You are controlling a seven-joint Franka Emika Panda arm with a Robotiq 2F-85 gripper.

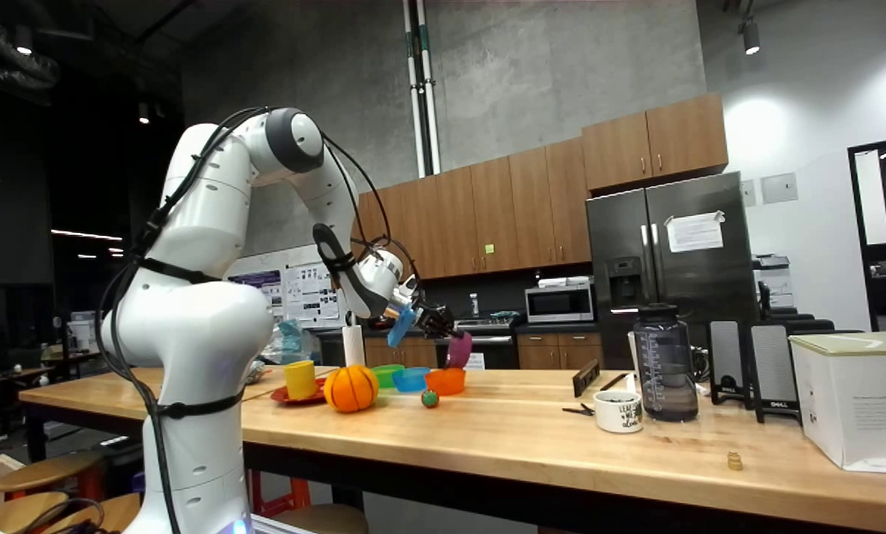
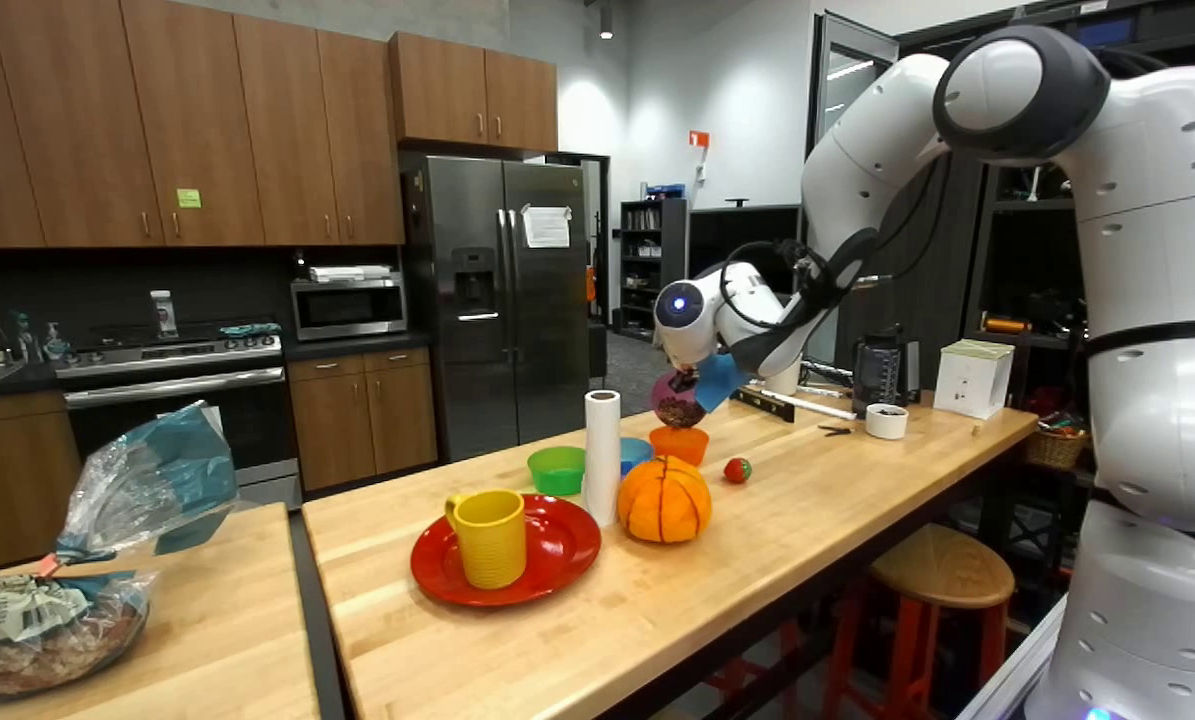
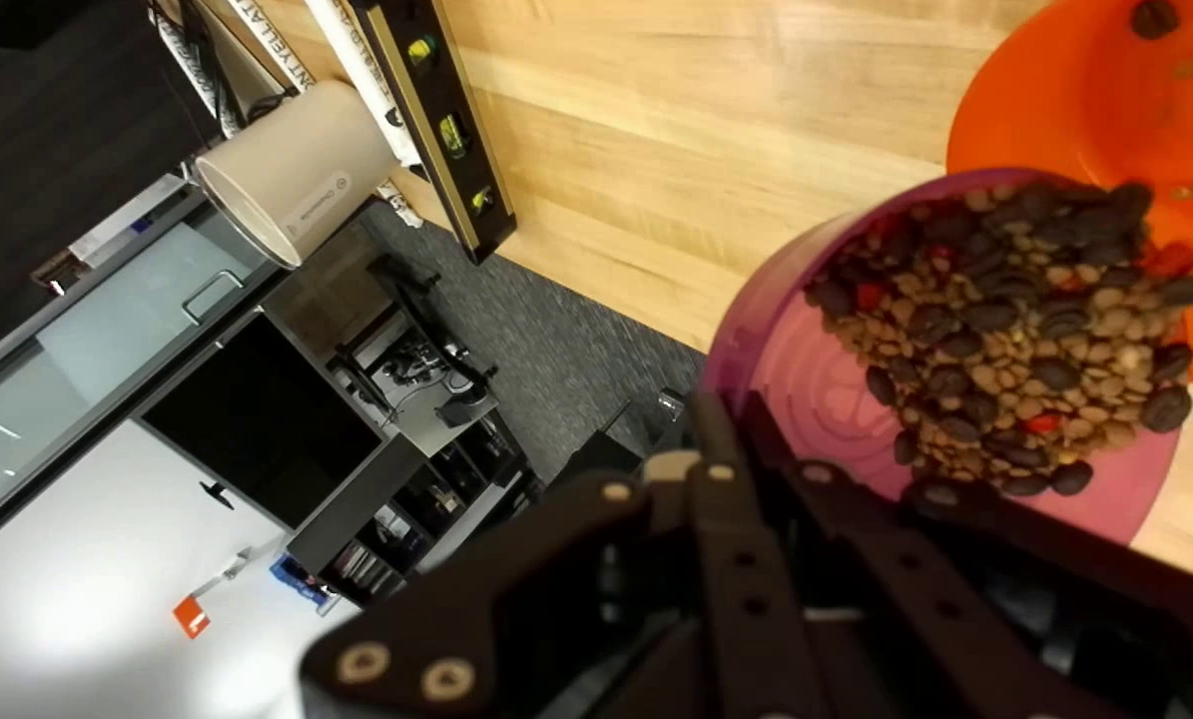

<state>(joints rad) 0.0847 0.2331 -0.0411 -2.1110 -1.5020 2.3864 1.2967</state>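
Note:
My gripper (image 3: 732, 407) is shut on the rim of a purple bowl (image 3: 816, 384), one finger inside and one outside. The bowl is tilted steeply on its side in the air. A mix of dark beans, lentils and red bits (image 3: 995, 345) lies against its lower wall, and some pieces are at the lip. An orange bowl (image 3: 1035, 110) stands on the table just below the lip, with a few pieces in it. In both exterior views, the purple bowl (image 1: 460, 350) (image 2: 663, 396) is directly above the orange bowl (image 1: 445, 382) (image 2: 679, 446).
A blue bowl (image 1: 411, 380) and a green bowl (image 2: 557, 472) stand beside the orange one. Nearby are a toy strawberry (image 2: 737, 470), a pumpkin (image 2: 663, 500), a paper roll (image 2: 602, 455), and a red plate (image 2: 569, 560) with a yellow mug (image 2: 493, 545). A level (image 3: 446, 130) stands farther along.

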